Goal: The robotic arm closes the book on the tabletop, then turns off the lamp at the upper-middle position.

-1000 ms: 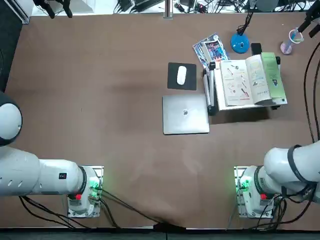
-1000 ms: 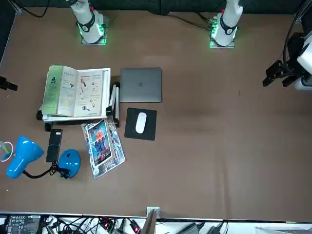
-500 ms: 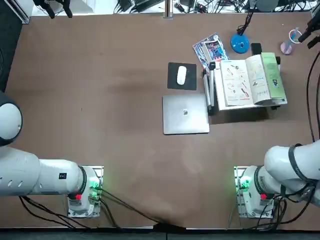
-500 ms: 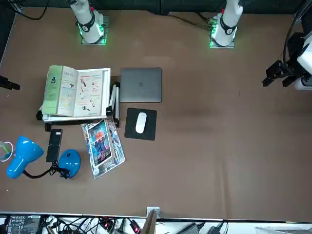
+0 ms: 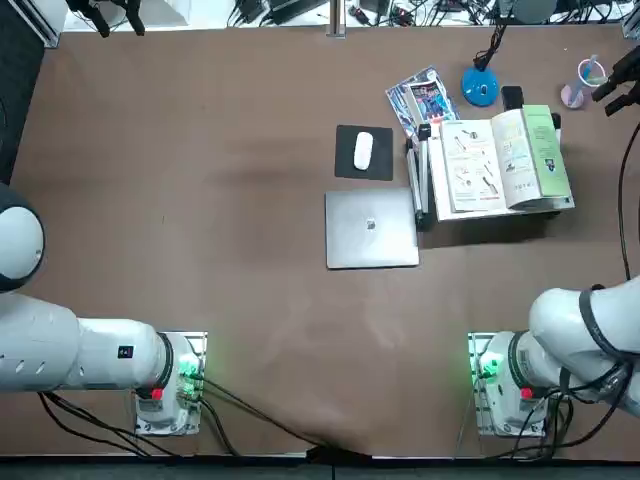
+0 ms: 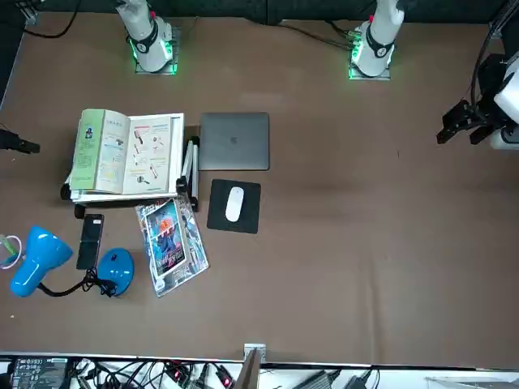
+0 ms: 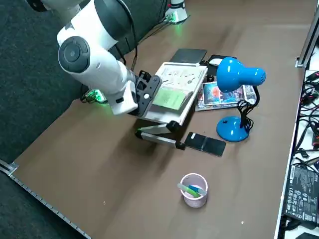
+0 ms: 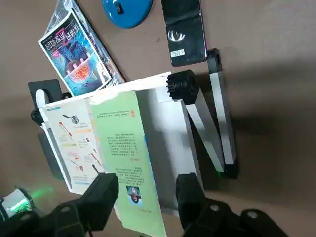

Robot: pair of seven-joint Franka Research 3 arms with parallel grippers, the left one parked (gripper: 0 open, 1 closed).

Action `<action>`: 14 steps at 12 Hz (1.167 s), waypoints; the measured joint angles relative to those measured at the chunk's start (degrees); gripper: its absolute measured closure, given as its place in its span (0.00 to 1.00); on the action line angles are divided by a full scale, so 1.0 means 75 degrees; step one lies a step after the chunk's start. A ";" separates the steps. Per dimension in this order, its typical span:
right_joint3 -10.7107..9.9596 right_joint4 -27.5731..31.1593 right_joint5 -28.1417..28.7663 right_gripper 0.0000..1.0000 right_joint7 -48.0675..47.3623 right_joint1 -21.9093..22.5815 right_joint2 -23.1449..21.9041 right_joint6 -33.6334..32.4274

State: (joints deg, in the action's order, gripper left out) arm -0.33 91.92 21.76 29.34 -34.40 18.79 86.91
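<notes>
Your R pincer is wide, nr the book, which lies open; lamp stands on the counter.

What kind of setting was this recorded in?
Most likely a robotics lab or test workspace: a white robot arm is mounted at a wide brown table, the table holds a staged book and blue desk lamp, and loose cables and electronics crowd the area beyond its edge.

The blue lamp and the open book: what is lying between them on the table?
A black phone-like slab lies between the lamp's base and the stand under the book; the right side view shows this.
</notes>
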 joint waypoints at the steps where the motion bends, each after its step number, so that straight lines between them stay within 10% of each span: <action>1: 0.0000 0.0061 0.0048 0.26 0.0039 -0.0060 0.0064 0.0001; 14: 0.0001 0.1146 0.0132 0.26 0.0130 -0.0201 0.0157 0.0871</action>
State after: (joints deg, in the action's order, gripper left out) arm -0.33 100.52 22.74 30.32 -35.91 19.97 93.45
